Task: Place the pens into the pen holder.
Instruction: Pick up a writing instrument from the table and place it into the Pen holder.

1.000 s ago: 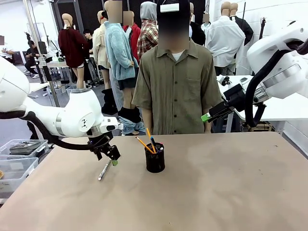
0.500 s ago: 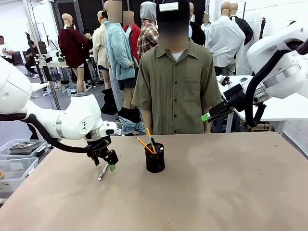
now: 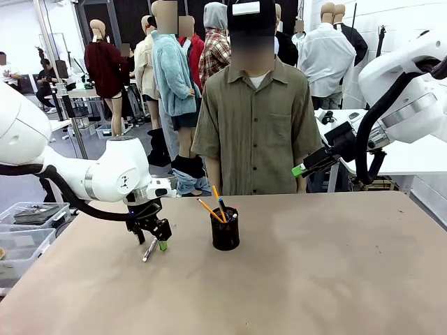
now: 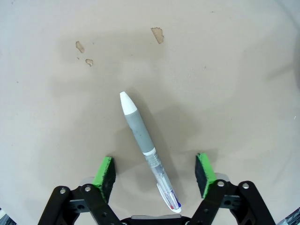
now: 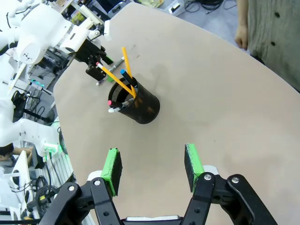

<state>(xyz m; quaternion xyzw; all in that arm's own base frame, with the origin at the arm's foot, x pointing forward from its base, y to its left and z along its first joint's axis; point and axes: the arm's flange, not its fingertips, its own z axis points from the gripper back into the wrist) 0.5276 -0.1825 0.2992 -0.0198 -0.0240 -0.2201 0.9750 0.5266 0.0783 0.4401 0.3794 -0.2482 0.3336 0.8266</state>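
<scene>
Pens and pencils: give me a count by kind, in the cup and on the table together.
Yellow pencils, in the cup: 2
Blue pen, in the cup: 1
Grey-and-white pen, lying on the table: 1
Total: 4. Other ends low in the cup are too small to tell.

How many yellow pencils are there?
2. Both stick out of the black pen holder: the leaning pencil tilts toward the robot's left, the steeper pencil stands beside it. Shorter ones might hide inside.
</scene>
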